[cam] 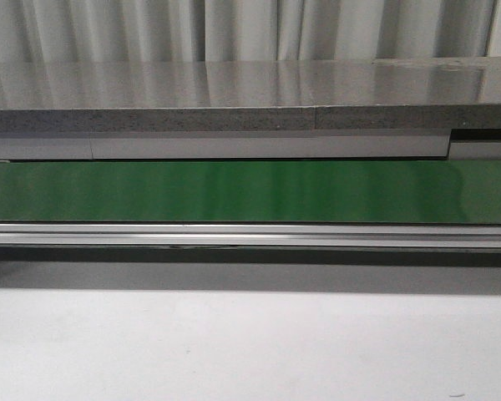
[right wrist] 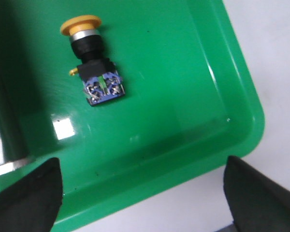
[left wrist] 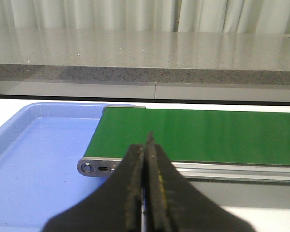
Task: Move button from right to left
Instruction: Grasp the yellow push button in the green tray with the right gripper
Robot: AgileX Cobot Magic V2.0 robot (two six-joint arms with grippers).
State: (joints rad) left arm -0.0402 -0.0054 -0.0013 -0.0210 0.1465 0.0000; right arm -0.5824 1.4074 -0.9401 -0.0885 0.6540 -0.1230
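The white tabletop (cam: 250, 351) carries a conveyor with a green belt (cam: 250, 190) and an aluminium side rail (cam: 250, 236). A blue tray (left wrist: 34, 159) lies at the belt's roller end. A green tray (right wrist: 183, 96) lies on the tabletop; the button (right wrist: 93, 63) rests on its side inside.

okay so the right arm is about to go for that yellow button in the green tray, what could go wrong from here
1. The button lies on its side in the green tray, so the open right gripper may pinch the round yellow cap and it could roll or slip.
2. It sits toward one tray wall, which a finger might hit.
3. The left gripper is shut; a handover would need it opened.
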